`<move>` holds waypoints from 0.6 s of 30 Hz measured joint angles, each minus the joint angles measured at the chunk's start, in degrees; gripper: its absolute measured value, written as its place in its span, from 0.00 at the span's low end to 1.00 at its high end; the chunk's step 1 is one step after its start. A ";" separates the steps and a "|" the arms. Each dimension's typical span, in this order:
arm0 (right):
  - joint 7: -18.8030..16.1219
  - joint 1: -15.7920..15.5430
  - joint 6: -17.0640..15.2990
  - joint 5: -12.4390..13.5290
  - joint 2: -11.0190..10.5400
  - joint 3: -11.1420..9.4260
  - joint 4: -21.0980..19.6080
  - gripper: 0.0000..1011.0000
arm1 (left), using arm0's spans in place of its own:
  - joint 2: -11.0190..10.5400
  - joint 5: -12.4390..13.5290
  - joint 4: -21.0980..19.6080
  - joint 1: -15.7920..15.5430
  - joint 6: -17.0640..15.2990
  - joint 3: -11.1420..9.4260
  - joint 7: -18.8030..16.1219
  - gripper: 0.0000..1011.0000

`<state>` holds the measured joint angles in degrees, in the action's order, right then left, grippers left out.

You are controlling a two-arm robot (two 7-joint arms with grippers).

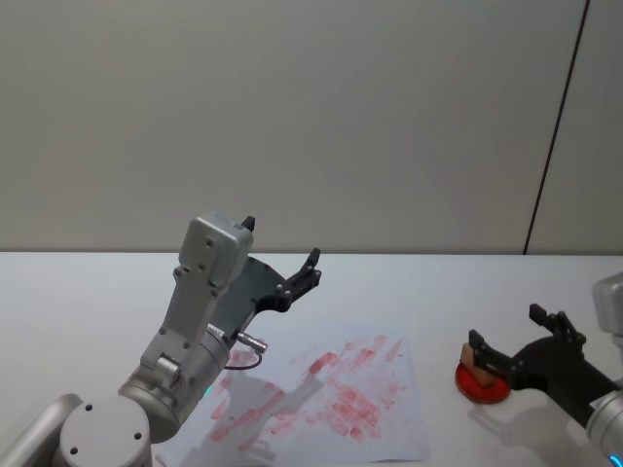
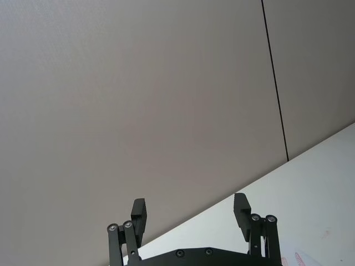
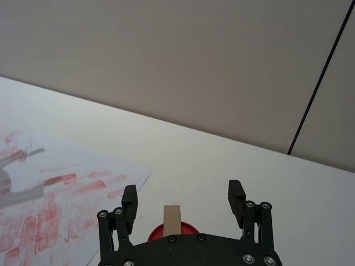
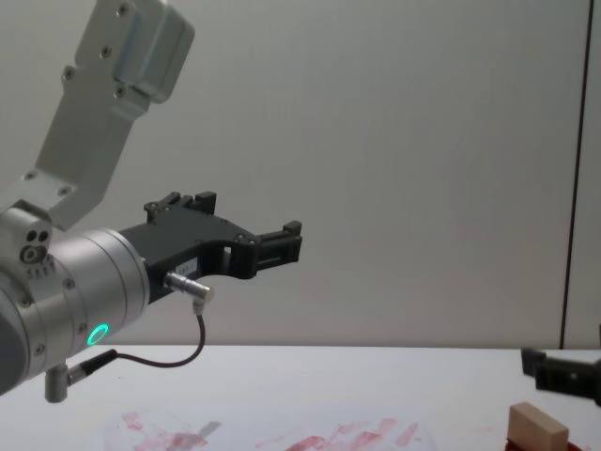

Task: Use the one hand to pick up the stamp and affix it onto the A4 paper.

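Clerk: Count on the worktop (image 1: 78,292)?
Inspector: One A4 paper (image 1: 401,430), red-smeared. One wooden stamp (image 1: 476,354), upright on one round red ink pad (image 1: 487,387) just right of the paper.
Clerk: Grippers?
Inspector: Two. Right gripper (image 3: 183,192) right of the paper, jaws spread either side of the stamp, not touching it. Left gripper (image 1: 280,241) raised over the paper's far left corner, jaws released.

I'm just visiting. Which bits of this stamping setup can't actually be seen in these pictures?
- Stamp underside: it faces down on the ink pad, head view.
- Most of the ink pad: behind the right gripper body, right wrist view.
- A4 paper near corner: covered by the left arm, head view.
- Stamp's lower part: cut off by the bottom edge, chest view.
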<state>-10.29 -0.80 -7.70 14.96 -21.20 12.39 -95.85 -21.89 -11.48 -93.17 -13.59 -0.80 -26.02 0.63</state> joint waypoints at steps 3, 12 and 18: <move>-0.30 0.09 -0.48 -0.46 0.00 0.12 0.72 0.99 | 0.00 0.00 0.00 0.00 0.00 0.00 0.00 0.99; -1.55 0.58 -1.68 -1.32 0.43 0.59 2.72 0.99 | 0.00 0.00 0.00 0.00 0.00 0.00 0.00 0.99; -2.18 0.89 -2.36 -1.62 0.95 1.02 3.87 0.99 | 0.00 0.00 0.00 0.00 0.00 0.00 0.00 0.99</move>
<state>-12.47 0.10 -10.06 13.34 -20.25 13.42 -91.98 -21.89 -11.48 -93.17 -13.59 -0.80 -26.02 0.63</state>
